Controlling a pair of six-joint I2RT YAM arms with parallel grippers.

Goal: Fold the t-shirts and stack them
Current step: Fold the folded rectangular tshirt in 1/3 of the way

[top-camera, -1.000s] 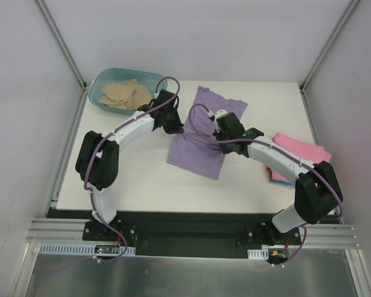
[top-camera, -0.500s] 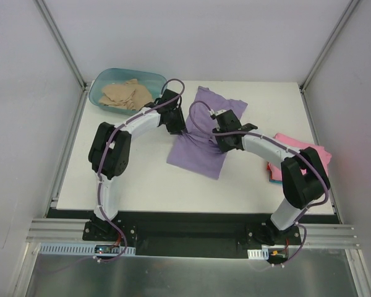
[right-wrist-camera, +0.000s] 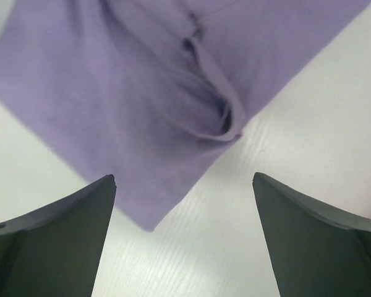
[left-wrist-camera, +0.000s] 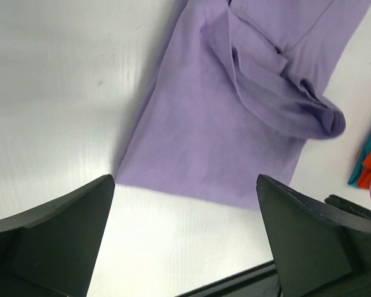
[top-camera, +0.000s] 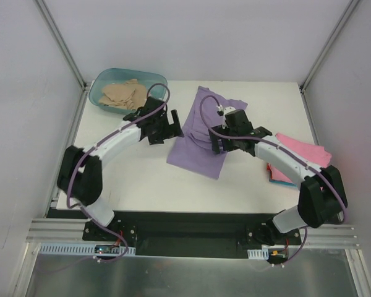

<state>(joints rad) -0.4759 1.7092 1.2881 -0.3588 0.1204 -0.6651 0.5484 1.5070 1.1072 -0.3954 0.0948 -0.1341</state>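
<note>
The lavender t-shirt [top-camera: 196,148] lies partly folded as a long strip in the middle of the table. It also shows in the left wrist view [left-wrist-camera: 229,130] and the right wrist view [right-wrist-camera: 130,93], with a bunched fold along its right side. My left gripper [top-camera: 171,124] [left-wrist-camera: 185,247] is open and empty, just left of the shirt. My right gripper [top-camera: 217,143] [right-wrist-camera: 184,241] is open and empty above the shirt's right edge. The tan t-shirt [top-camera: 125,93] lies crumpled in the tub. The pink t-shirt [top-camera: 302,149] lies at the right, partly under my right arm.
The teal tub [top-camera: 105,81] stands at the back left corner. Teal and orange cloth [top-camera: 276,177] peeks from under the pink shirt and shows in the left wrist view [left-wrist-camera: 370,166]. Metal frame posts rise at both back corners.
My left gripper has pulled back to the left, off the lavender shirt's left edge. My right gripper has shifted slightly towards the shirt's right edge. The shirt lies flatter.
</note>
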